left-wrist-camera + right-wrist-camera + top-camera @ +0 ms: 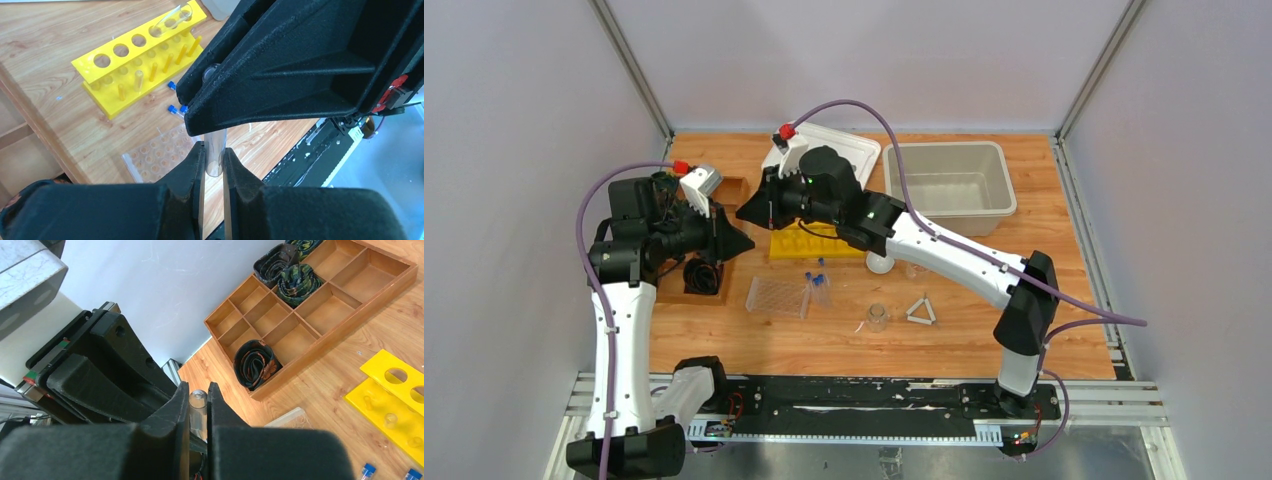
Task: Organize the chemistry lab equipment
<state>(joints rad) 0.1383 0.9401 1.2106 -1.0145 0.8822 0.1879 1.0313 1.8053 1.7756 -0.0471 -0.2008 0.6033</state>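
Observation:
My left gripper (740, 241) and right gripper (748, 213) meet tip to tip above the table's left side. Both are shut on the same clear test tube (215, 150). In the left wrist view my left gripper (214, 156) pinches its lower end. In the right wrist view my right gripper (198, 401) pinches it near its rounded end (198, 399). A clear plastic rack (776, 296) lies below, with blue-capped tubes (817, 284) beside it. A white dome piece (880, 263), a small glass beaker (877, 318) and a white triangle (921, 311) lie to the right.
A yellow tube rack (809, 243) stands behind the clear rack, one tube (170, 20) leaning in it. A wooden compartment box (310, 300) with rolled ties is at the left. A beige bin (949, 185) and a white tray (839, 143) sit at the back.

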